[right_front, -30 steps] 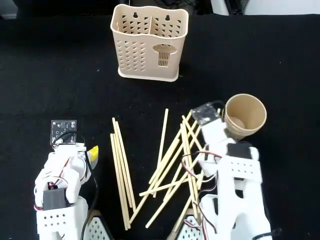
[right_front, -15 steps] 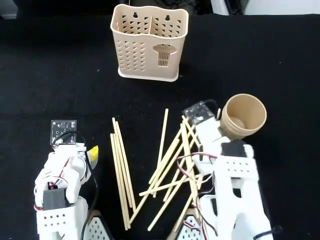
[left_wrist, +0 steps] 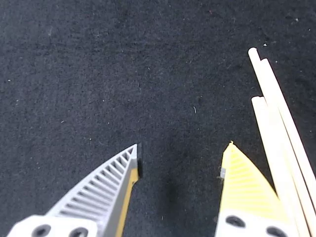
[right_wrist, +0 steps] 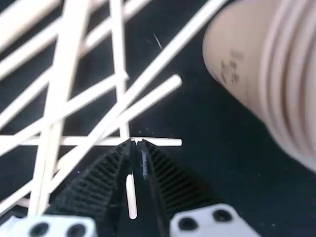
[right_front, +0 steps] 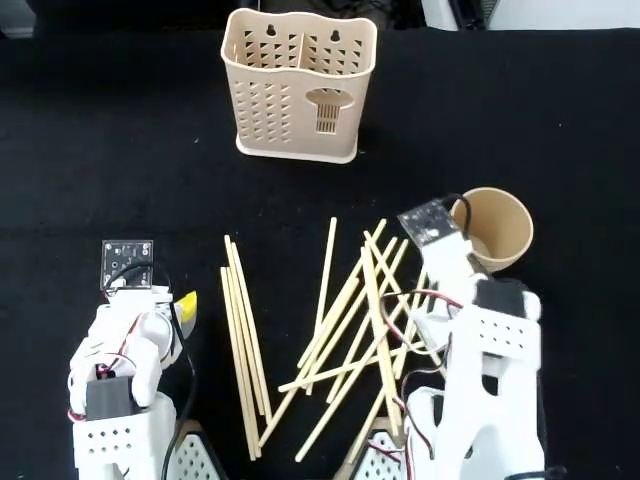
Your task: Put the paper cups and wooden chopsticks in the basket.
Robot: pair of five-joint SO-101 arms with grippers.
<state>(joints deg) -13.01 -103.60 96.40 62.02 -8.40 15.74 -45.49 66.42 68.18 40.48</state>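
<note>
- The right gripper (right_wrist: 137,144) is closed, with its two tips pressed together. It hangs low over the messy pile of chopsticks (right_front: 345,330). A thin pale bit shows between the tips, but I cannot tell if it is pinching a stick.
- The paper cups (right_front: 495,228) sit just beside this gripper, pushed one inside the other. They stand upright on the tabletop (right_front: 100,150) with the open end up.
- The left gripper (left_wrist: 182,153) is open and holds nothing. It is down near the tabletop, with a few chopsticks lying close by its yellow tip.
- The rest of the chopsticks lie spread out between the two arms. Some cross over each other.
- The basket (right_front: 300,85) stands upright at the far side, well apart from both arms. I see nothing inside it.
- So I think the job has hardly begun. The cups and every stick are not yet in the basket.
</note>
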